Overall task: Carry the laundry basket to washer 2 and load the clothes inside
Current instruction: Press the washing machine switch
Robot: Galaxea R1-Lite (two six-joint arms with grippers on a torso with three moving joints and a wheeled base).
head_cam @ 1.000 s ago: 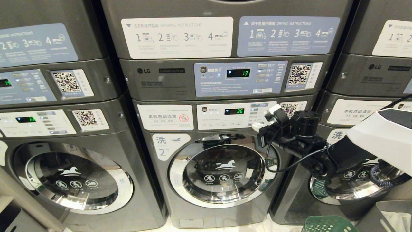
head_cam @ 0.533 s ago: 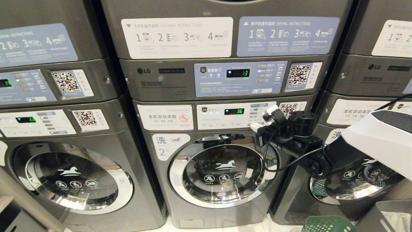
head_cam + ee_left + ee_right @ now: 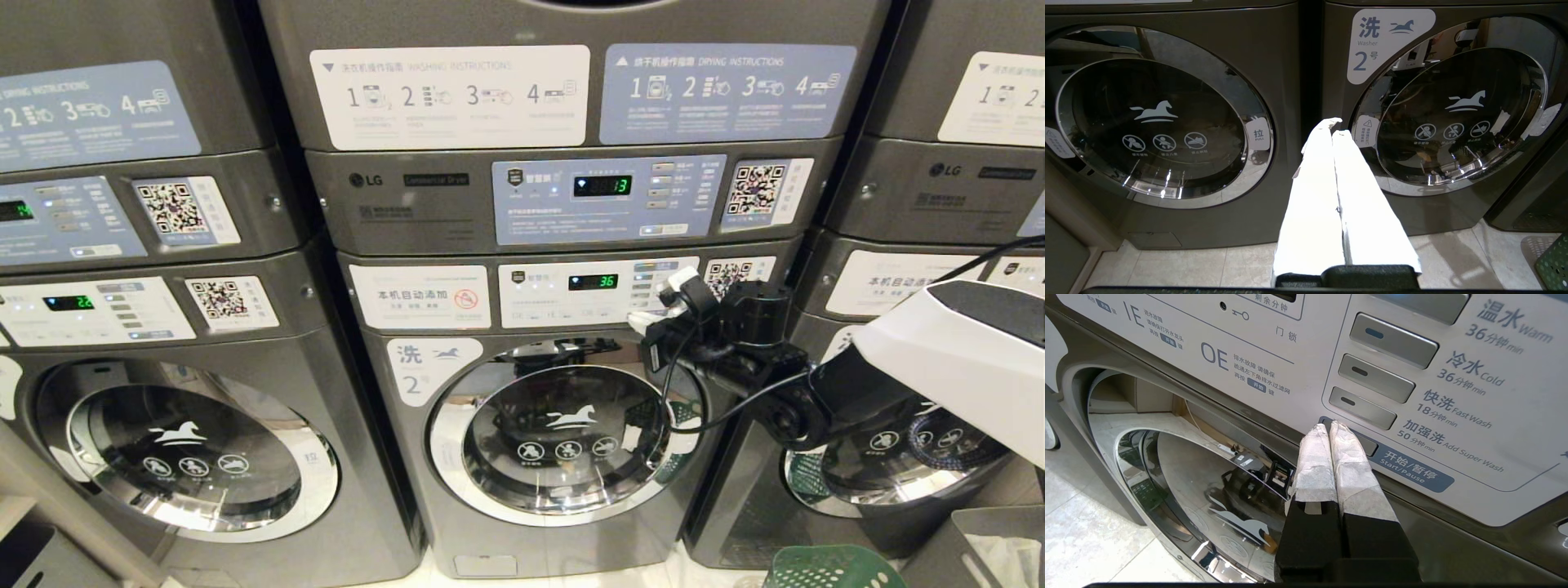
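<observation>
Washer 2 (image 3: 555, 425): door shut, between neighbouring machines. Right gripper (image 3: 1332, 426), jaws pinched together, empty, tips at start/pause button (image 3: 1370, 447) on its panel. Risk: tips slide off onto add-super-wash key above, or miss. Left gripper (image 3: 1336, 125) closed, empty, low before washer 2. Laundry basket (image 3: 829, 567) on floor right of it.

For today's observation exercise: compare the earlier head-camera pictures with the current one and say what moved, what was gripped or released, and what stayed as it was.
The right gripper, shut and holding nothing, has crept leftward across washer 2's control panel; its tips now sit at the Start/Pause button. Nothing was gripped or released. Washer 2's door stays closed, the green basket stays on the floor, and the left gripper stays shut.
</observation>
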